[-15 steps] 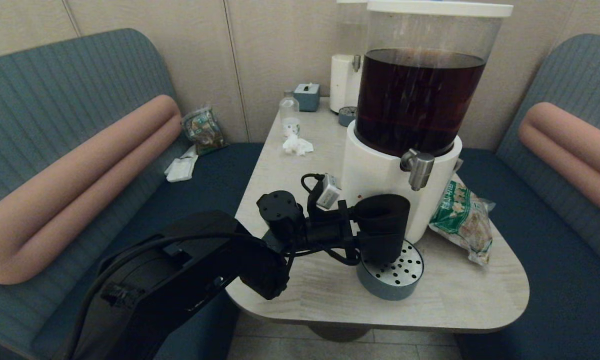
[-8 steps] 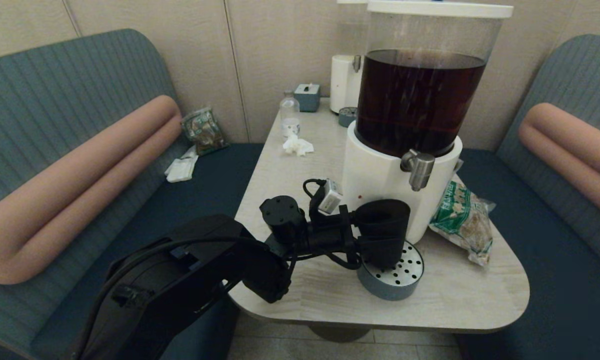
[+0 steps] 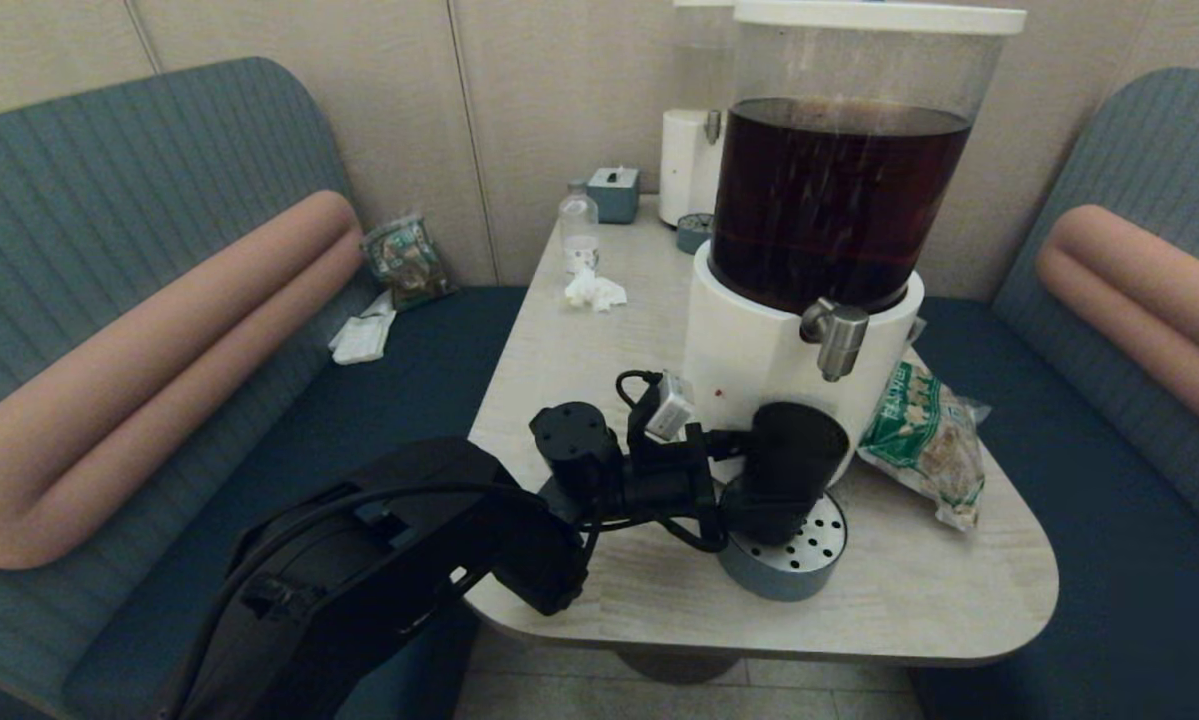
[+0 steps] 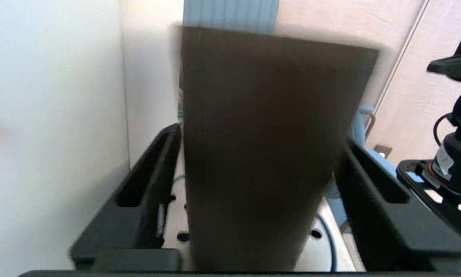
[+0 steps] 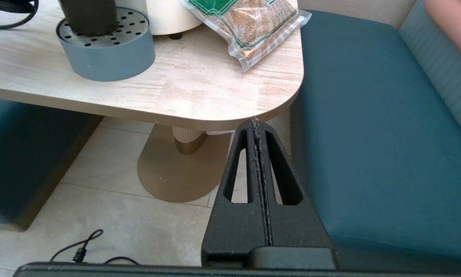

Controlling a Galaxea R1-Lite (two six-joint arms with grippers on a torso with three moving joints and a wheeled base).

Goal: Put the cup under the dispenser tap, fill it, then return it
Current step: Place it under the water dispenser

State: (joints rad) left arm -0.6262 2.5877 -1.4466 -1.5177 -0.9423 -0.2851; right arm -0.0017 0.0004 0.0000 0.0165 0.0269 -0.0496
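Note:
The dark smoky cup [image 3: 789, 470] stands on the round grey drip tray [image 3: 804, 560] in front of the white-based dispenser [image 3: 759, 350] with the brown tank. It leans right, its top just below and left of the silver tap [image 3: 836, 340]. My left gripper [image 3: 749, 470] reaches in from the left and is shut on the cup. In the left wrist view the cup [image 4: 261, 154] fills the space between both black fingers [image 4: 153, 181], its foot over the perforated tray. My right gripper [image 5: 256, 121] hangs shut and empty below the table's front right corner.
A green snack bag [image 3: 924, 440] lies right of the dispenser. At the back of the table [image 3: 919, 600] are a small clear bottle [image 3: 579, 235], crumpled tissue [image 3: 594, 290], a tissue box [image 3: 614, 192] and a second white dispenser [image 3: 689, 165]. Blue benches flank the table.
My left gripper has shifted right with the cup, closer to the dispenser base. The cup, tipped more before, is now closer to upright.

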